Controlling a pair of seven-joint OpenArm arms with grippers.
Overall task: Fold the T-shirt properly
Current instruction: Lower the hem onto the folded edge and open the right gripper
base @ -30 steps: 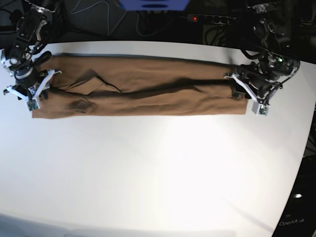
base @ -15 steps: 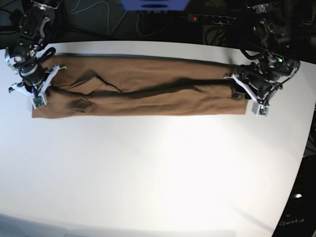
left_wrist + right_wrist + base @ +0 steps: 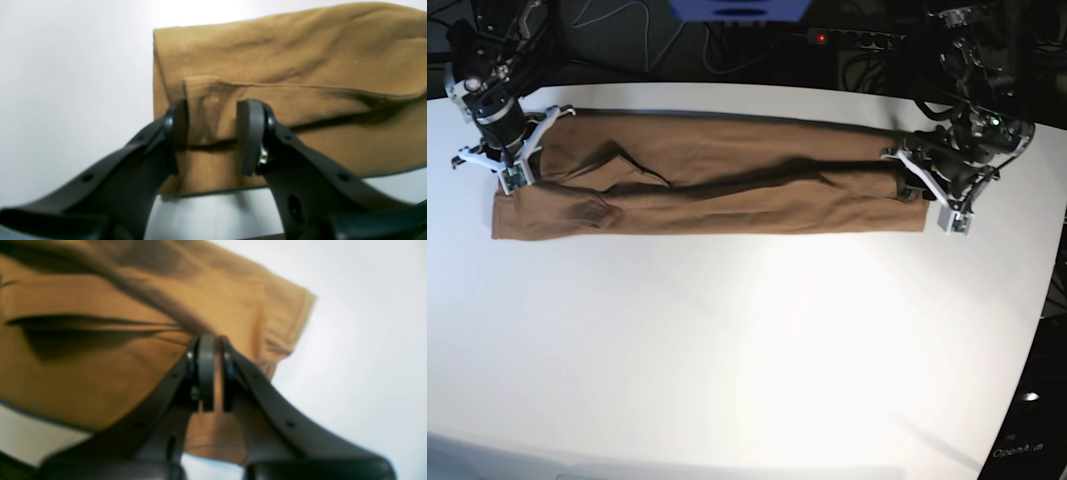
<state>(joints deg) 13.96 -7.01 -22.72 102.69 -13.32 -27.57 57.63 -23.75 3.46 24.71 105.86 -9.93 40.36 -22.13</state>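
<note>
The white table (image 3: 747,340) lies bare at its near side. Farther back, the plain tan-brown cotton T-shirt (image 3: 717,180) stretches as a long folded band from left to right. At its right end the left gripper (image 3: 210,133) holds its fingers partly apart above the cloth. At the far left corner the right gripper (image 3: 213,373) is shut above the fabric.

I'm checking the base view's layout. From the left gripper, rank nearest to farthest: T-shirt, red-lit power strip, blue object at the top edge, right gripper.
1. T-shirt: its end lies below the left gripper's fingers.
2. Power strip: behind, off the table.
3. Blue object: top centre, farther back.
4. Right gripper: at the shirt's opposite end.
</note>
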